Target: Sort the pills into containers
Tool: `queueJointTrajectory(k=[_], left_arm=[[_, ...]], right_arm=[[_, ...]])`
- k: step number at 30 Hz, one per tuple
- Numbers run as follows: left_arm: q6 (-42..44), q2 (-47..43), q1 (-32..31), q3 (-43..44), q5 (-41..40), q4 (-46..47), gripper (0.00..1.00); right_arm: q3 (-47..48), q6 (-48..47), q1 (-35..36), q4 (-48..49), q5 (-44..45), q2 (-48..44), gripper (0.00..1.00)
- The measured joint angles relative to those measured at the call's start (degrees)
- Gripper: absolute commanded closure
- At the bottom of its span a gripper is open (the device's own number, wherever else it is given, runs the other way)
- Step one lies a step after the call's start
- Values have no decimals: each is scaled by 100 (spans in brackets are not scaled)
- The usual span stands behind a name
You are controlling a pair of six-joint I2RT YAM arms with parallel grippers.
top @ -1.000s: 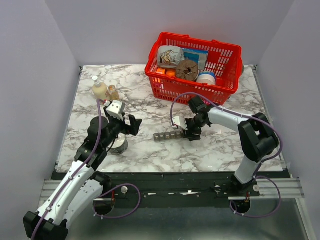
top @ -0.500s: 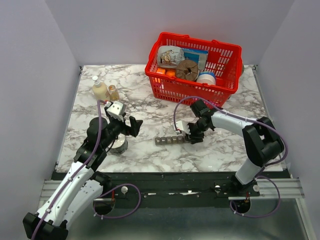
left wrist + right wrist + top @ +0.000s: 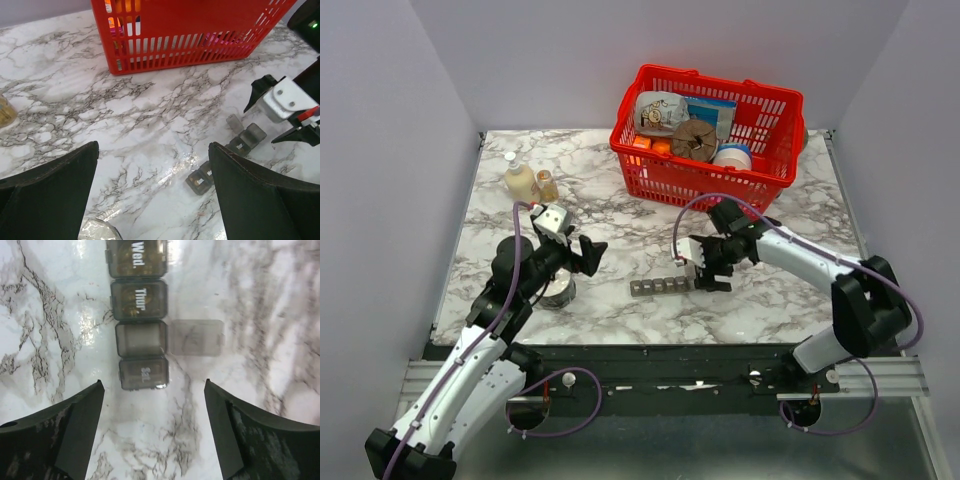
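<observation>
Near the middle of the white-and-grey marbled tabletop [image 3: 610, 200] lies the long, narrow, dark grey plastic strip of containers [image 3: 663, 288], flat and running left to right in the top view. My right gripper [image 3: 705, 270] hangs over the strip's right end, its fingers spread apart and grasping nothing.

The right wrist view shows lids marked "Wed." [image 3: 137, 257], "Thur" [image 3: 139, 300] and "Sat" [image 3: 144, 373]. Between the last two, one compartment [image 3: 141, 339] stands open, with its smoky translucent lid [image 3: 195, 337] folded out flat on the marble beside it.

My left gripper [image 3: 582, 252] hovers to the left of the strip and apart from it, fingers released to full spread and holding nothing. A round silvery tin [image 3: 558, 292] sits on the table partly under the left arm.

At the far edge stands a red plastic lattice basket [image 3: 700, 180] loaded with packets and tubs. Two small pale bottles [image 3: 520, 181] stand together at the far left.
</observation>
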Motion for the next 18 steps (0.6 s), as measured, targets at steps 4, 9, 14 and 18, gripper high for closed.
queueJointTrajectory(k=[4, 9, 14, 18], left_arm=[[-28, -92, 0, 0, 142, 0, 1], [-46, -179, 0, 0, 374, -2, 1], [-2, -170, 0, 0, 426, -24, 1], [52, -168, 2, 0, 428, -44, 1]], right_arm=[[28, 332, -133, -109, 20, -857, 2], [22, 664, -623, -485, -157, -2109, 0], [-90, 990, -2155, -826, -741, -3327, 0], [-212, 1263, -3696, -1084, -1259, -3812, 1]])
